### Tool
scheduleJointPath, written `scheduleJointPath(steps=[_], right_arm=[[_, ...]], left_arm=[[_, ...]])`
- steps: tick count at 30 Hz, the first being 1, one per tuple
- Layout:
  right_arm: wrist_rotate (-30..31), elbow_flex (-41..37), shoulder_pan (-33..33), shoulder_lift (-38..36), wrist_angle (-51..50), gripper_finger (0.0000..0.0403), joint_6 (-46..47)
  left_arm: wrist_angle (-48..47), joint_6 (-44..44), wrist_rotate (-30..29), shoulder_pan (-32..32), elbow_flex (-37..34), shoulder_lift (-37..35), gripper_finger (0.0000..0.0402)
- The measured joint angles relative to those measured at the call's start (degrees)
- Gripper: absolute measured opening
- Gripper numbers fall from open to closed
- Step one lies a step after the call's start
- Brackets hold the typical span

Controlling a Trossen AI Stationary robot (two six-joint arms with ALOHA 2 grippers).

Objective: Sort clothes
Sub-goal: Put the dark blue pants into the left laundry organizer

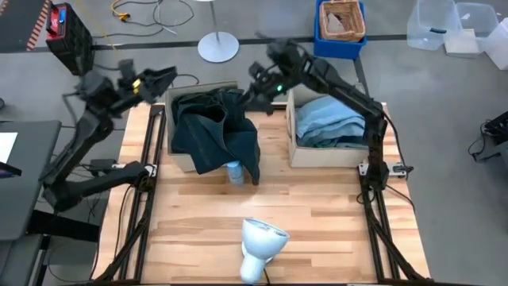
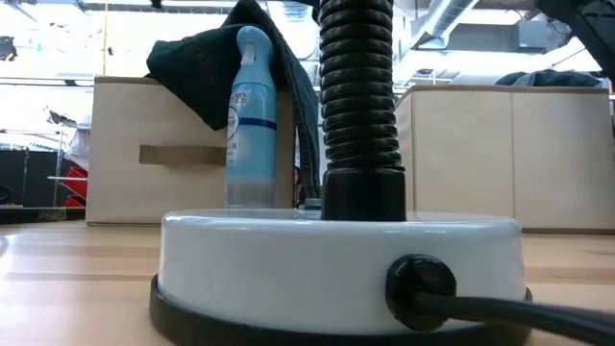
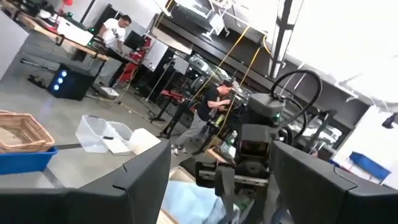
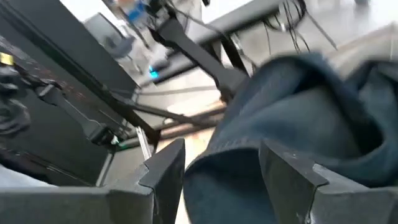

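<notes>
Nearest the lens in the low view, a white lamp base [image 2: 336,259] with a black ribbed neck, standing on the bench [image 1: 333,230]. Behind it, the dark teal-black garment [image 1: 218,131]: heaped in the left beige box [image 1: 181,159], spilling over the front wall and hanging right beside the small blue bottle [image 1: 234,171], touching or not, impossible to tell. In the right box [image 1: 298,151], turquoise and grey-blue clothes [image 1: 329,123], lying inside. Risks, by judgement: lifting the dark garment by a single fold, likely to drag the hanging hem across the bottle and topple it; snagging on the rim, enough to tip or shift the light box; a shallow pinch, liable to slip. Right pincer [image 1: 258,91] poised over the left box's far right corner, fingers released and spread, dark fabric just beyond the gap, not gripped. Left pincer [image 1: 163,79] raised at the far left corner, likewise released, grasping nothing, pointed across toward the other arm.
</notes>
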Motion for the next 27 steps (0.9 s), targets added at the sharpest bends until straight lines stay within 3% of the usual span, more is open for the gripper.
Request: scheduleJointPath(steps=[11,15,21,27], right_arm=[[17.12,-1.10,12.74,0.61,-6.90,0.0219,5.90],[23.61,-1.38,15.40,1.51,-9.08,0.0219,5.86],[27.06,-1.42,18.80,5.31,-8.53,0.0219,5.83],[35.43,-1.45,19.97,7.75,-7.14,0.0218,5.85]], left_arm=[[-9.30,1.97,-0.15,0.00,0.00,-9.69,0.0256],[-9.38,2.23,-0.15,0.00,0.00,-10.65,0.0256],[-9.49,2.35,0.82,0.00,0.00,-10.65,0.0256],[-10.51,2.71,1.97,0.00,0.00,-10.67,0.0256]])
